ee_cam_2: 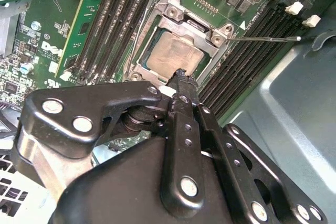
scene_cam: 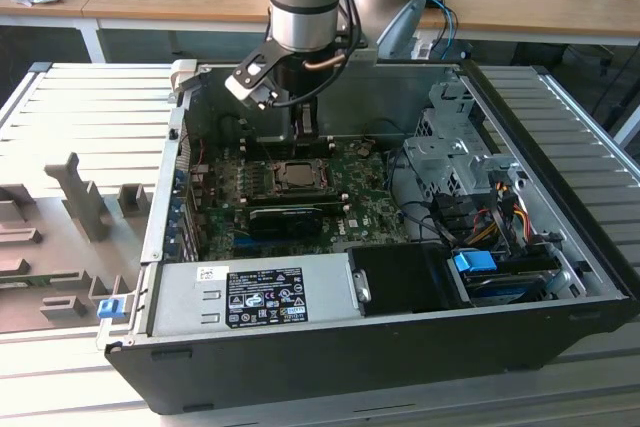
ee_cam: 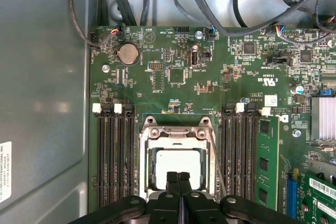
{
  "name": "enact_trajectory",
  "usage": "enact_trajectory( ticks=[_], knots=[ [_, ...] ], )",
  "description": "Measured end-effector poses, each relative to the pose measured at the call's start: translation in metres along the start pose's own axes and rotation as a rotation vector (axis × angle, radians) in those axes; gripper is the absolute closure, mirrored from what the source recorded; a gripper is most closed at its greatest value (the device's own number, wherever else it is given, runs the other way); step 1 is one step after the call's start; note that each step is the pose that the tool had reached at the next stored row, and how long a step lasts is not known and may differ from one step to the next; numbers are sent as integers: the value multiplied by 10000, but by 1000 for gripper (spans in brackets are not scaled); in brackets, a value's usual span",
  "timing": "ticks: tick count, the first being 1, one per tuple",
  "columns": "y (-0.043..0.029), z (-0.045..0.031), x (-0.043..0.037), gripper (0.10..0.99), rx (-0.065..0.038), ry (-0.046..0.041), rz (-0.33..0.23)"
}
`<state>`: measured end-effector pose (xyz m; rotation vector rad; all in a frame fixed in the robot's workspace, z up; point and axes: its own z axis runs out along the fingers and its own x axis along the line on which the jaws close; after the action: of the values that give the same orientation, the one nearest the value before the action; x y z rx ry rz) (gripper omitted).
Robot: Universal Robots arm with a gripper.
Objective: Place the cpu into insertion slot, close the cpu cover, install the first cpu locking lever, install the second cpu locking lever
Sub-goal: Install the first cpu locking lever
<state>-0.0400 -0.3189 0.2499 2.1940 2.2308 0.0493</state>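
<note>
Cpu (ee_cam: 178,162) sits framed by the lowered cover (ee_cam: 145,148). Gripper (ee_cam: 179,176), pinched narrow and empty, hovers at the cover's edge. Lever (ee_cam_2: 265,39) stands free: lever step probably in hand, calling for a downward press.

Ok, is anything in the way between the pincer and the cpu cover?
Nothing visible. In the first wrist view the shut pincer hangs right at the edge of the cpu cover, and the cpu shows through its opening.
</note>
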Motion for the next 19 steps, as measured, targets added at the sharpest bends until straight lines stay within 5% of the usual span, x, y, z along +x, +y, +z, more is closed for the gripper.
enact_trajectory(
  ticks=[19],
  knots=[
    [5,-141,2,980,0,1,1]
  ],
)
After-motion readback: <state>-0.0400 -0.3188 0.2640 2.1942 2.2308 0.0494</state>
